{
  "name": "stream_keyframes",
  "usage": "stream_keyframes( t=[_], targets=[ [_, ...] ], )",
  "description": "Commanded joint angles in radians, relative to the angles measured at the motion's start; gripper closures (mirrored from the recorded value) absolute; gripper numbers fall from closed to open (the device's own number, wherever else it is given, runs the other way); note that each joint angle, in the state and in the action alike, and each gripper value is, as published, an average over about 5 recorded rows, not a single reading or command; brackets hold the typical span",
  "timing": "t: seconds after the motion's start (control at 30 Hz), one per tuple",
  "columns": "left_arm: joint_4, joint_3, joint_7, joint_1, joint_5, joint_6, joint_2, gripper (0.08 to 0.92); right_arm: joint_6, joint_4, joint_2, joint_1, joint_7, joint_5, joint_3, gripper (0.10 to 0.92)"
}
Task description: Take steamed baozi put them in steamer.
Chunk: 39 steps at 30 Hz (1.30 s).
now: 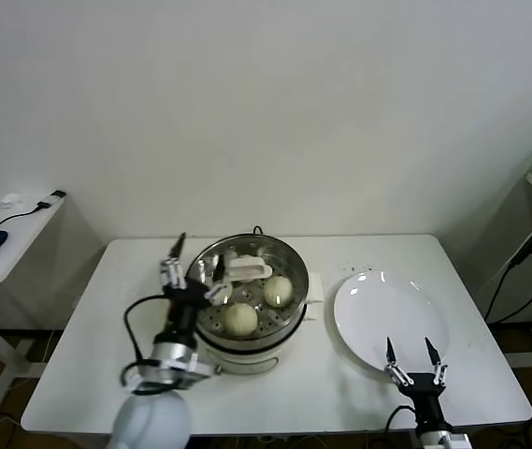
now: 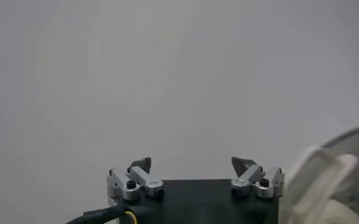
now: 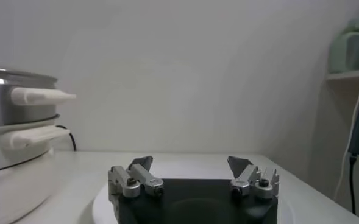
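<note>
I see three baozi point(image 1: 240, 319) in the steamer point(image 1: 247, 257). My left claw point(image 1: 194, 269) gapes empty at its rim; right claw point(image 1: 409, 361) waits spread over the plate point(image 1: 368, 309). Buns look soft, light: pinch sides gently.

Light is soft, even and moderately bright, falling from above: the plate point(image 1: 389, 318) carries small white glare spots near its far rim, and the steamer point(image 1: 247, 290) casts only a faint shadow on the surface point(image 1: 88, 346). In the left wrist view a pale shape at the frame edge is badly out of focus. The head view stays reasonably sharp.
</note>
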Motion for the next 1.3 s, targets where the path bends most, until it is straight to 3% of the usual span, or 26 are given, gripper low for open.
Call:
stream_keyframes(
  t=[0.03, 0.13, 0.23, 0.47, 0.7, 1.3],
  targets=[
    [-0.052, -0.224, -0.141, 0.05, -0.527, -0.239, -0.009, 0.177, 0.033, 0.011, -0.002, -0.002, -0.004, 0.006, 0.001, 0.203],
    [-0.001, -0.357, -0.098, 0.093, -0.764, -0.254, 0.016, 0.177, 0.035, 0.013, -0.001, 0.002, -0.002, 0.006, 0.001, 0.203],
    [0.08, -0.404, -0.072, 0.14, -0.892, -0.291, 0.058, 0.177, 0.03, 0.017, 0.001, 0.002, 0.002, 0.005, 0.001, 0.202],
    [0.299, -0.322, -0.062, 0.205, -0.891, -0.458, 0.101, 0.177, -0.005, 0.017, 0.0, -0.001, 0.011, 0.011, 0.001, 0.203],
    [0.441, -0.262, -0.057, 0.194, -0.863, -0.52, 0.095, 0.177, -0.019, 0.016, 0.002, -0.004, 0.013, 0.009, 0.002, 0.203],
    [0.457, -0.24, -0.035, 0.205, -0.822, -0.533, 0.095, 0.177, -0.032, 0.029, 0.004, -0.012, 0.012, 0.01, 0.004, 0.203]
  ],
)
